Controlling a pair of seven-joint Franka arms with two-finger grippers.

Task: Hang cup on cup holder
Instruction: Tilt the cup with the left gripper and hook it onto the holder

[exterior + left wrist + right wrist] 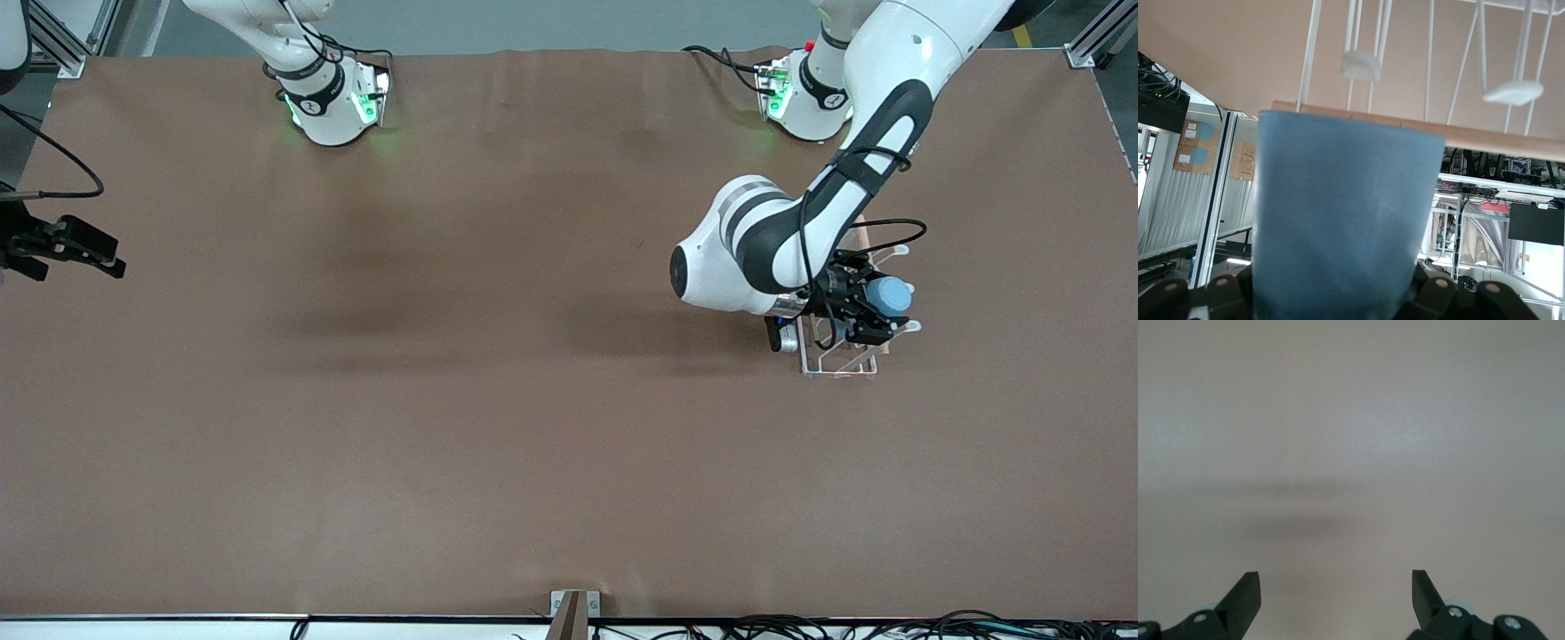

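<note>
My left gripper (876, 308) is shut on the light blue cup (891, 293), which it holds on its side over the cup holder (840, 360), a white wire rack toward the left arm's end of the table. In the left wrist view the cup (1338, 220) fills the middle, with the rack's white looped prongs (1361, 63) and its wooden rod (1485, 137) close past the cup's end. I cannot tell if the cup touches a prong. My right gripper (93, 252) waits open and empty at the right arm's end of the table, its fingertips (1245, 593) wide apart.
The brown table top (498, 400) is bare around the rack. Both arm bases (333, 102) stand along the edge farthest from the front camera. A small bracket (573, 609) sits at the nearest edge.
</note>
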